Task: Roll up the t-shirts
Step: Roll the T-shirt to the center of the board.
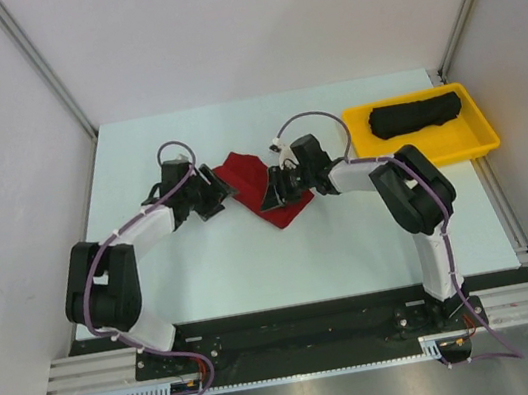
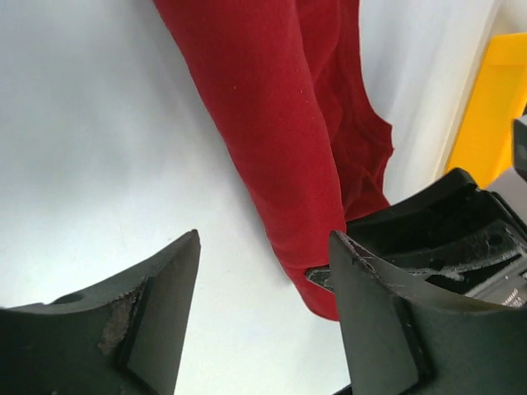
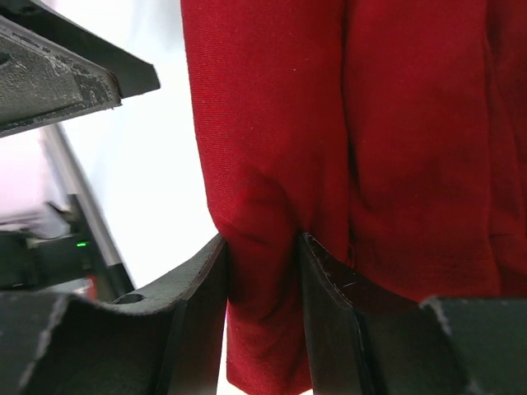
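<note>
The red shirt lies folded in the middle of the table, directly between the two grippers.

The right gripper is clamped on the red shirt. In its wrist view a fold at the cloth's edge is pinched between the fingers, and the rest of the shirt spreads ahead of it and off to one side.

The left gripper holds nothing, and its fingers stand apart over bare table. The shirt's long edge runs away ahead of it and its near end sits against the inner side of one finger. The right gripper's black body is just beyond that finger, so the two are crowded together there.

On the outer side of the left gripper the table is bare out to its edges.

The black shirt lies rolled in the yellow tray, beyond the right gripper and well apart from it, near the table's far right corner.
</note>
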Available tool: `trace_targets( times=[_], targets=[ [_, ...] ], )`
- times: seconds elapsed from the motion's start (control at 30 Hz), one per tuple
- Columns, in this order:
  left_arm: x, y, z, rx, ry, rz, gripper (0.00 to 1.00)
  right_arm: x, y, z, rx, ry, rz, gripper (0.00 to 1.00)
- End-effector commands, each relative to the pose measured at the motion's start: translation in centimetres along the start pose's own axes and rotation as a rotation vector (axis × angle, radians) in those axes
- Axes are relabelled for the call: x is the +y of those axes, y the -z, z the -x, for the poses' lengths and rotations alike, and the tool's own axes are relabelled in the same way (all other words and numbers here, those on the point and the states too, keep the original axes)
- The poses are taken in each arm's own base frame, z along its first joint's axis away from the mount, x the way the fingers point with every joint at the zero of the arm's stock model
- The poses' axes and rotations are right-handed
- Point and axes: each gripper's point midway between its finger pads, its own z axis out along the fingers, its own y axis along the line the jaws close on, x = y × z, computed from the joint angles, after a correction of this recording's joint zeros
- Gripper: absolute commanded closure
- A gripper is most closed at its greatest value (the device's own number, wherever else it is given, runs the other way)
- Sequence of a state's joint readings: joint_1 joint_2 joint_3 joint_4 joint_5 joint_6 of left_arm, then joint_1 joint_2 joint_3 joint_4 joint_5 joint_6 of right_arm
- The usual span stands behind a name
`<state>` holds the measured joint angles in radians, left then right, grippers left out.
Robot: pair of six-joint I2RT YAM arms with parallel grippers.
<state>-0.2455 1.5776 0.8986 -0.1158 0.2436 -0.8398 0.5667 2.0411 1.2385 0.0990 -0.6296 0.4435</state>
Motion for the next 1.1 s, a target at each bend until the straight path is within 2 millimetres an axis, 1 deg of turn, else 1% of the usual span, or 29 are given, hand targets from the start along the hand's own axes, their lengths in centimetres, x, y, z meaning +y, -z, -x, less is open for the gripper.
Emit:
trace_targets(
  times=[0.0,0.03,0.07,0.17,0.2,0.27,0.3,0.37,0.4,0.43,0.47,0.5,0.53,0.57,0.6,0.63,0.67,0.7,0.73,0.77,0.83,0.87,0.9,0.93,0.97,1.0,1.07],
  targets=[
    [-2.2,-0.9,1.1,-0.020,-0.004,-0.068,0.34,-1.2,-0.6,-1.1,0.026,-0.122,0.052,0.58],
    [-2.6,-1.1,1.5,-0.026,-0.007,-0.066,0.34,-1.4,-0.5,-1.0,0.024,-0.137,0.055,0.58],
    [-2.2,-1.7,1.3,-0.017,-0.002,-0.039,0.37,-1.6,-0.6,-1.2,0.032,-0.169,0.064,0.59],
    [-2.4,-2.4,1.3,-0.014,0.014,-0.040,0.43,-2.0,-0.4,-0.8,0.021,-0.205,0.086,0.59],
    [-2.3,-2.9,1.2,-0.007,0.018,-0.031,0.44,-2.4,-0.3,-0.8,0.016,-0.230,0.085,0.59],
    [-2.5,-3.5,1.1,0.001,0.017,-0.024,0.45,-2.4,-0.2,-0.7,0.014,-0.246,0.100,0.59],
    [-2.6,-3.9,1.4,-0.004,0.016,-0.015,0.45,-2.5,-0.2,-0.7,0.012,-0.263,0.103,0.59],
    [-2.6,-4.5,1.2,0.010,0.014,0.000,0.46,-2.8,0.0,-0.5,0.004,-0.271,0.102,0.59],
    [-3.0,-4.7,1.7,-0.001,0.012,0.006,0.46,-2.8,0.2,-0.3,-0.004,-0.267,0.100,0.59],
    [-2.5,-5.2,1.3,0.013,0.013,0.032,0.46,-2.9,0.4,-0.2,-0.009,-0.264,0.091,0.58],
    [-2.7,-5.3,1.3,0.014,0.012,0.037,0.46,-3.2,0.5,-0.2,-0.019,-0.263,0.061,0.55],
    [-3.1,-5.4,1.7,0.001,0.008,0.040,0.46,-3.3,0.7,-0.1,-0.024,-0.251,0.043,0.54],
    [-2.8,-5.7,1.2,0.019,0.006,0.063,0.45,-2.9,1.2,0.5,-0.043,-0.208,0.032,0.52],
    [-2.9,-5.8,1.2,0.021,0.003,0.072,0.44,-3.3,1.4,0.5,-0.052,-0.201,-0.018,0.51],
    [-3.4,-5.9,1.6,0.014,-0.003,0.071,0.44,-3.4,1.7,0.7,-0.062,-0.180,-0.048,0.47],
    [-3.3,-6.0,1.3,0.021,-0.010,0.088,0.44,-2.9,2.5,1.5,-0.088,-0.127,-0.074,0.46],
    [-3.1,-6.3,1.2,0.026,-0.009,0.100,0.44,-3.4,2.8,1.4,-0.098,-0.111,-0.154,0.44],
    [-3.5,-6.3,1.5,0.021,-0.013,0.097,0.44,-3.2,3.3,1.9,-0.119,-0.085,-0.191,0.41],
    [-3.4,-6.5,1.3,0.028,-0.015,0.103,0.45,-2.5,4.2,2.7,-0.147,-0.036,-0.219,0.40],
    [-3.2,-6.8,1.2,0.034,-0.013,0.111,0.45,-3.2,4.8,3.2,-0.186,-0.022,-0.317,0.38],
    [-3.5,-7.0,1.3,0.035,-0.018,0.115,0.44,-3.6,6.0,3.3,-0.209,-0.006,-0.424,0.37],
    [-3.4,-7.2,1.2,0.041,-0.018,0.121,0.44,-3.2,7.1,3.9,-0.243,0.027,-0.480,0.36],
    [-3.9,-7.3,1.3,0.038,-0.021,0.116,0.45,-2.9,7.4,4.1,-0.256,0.053,-0.501,0.36],
    [-3.9,-7.4,1.2,0.041,-0.025,0.116,0.44,-2.9,7.8,4.5,-0.275,0.080,-0.534,0.36],
    [-3.9,-7.5,1.1,0.044,-0.026,0.119,0.44,-2.4,8.2,4.9,-0.294,0.134,-0.558,0.36],
    [-4.1,-7.7,1.2,0.043,-0.029,0.119,0.43,-1.5,7.7,4.6,-0.289,0.177,-0.554,0.35],
    [-4.3,-7.9,1.1,0.046,-0.032,0.121,0.42,-0.9,7.7,4.9,-0.310,0.251,-0.603,0.36]
  ],
)
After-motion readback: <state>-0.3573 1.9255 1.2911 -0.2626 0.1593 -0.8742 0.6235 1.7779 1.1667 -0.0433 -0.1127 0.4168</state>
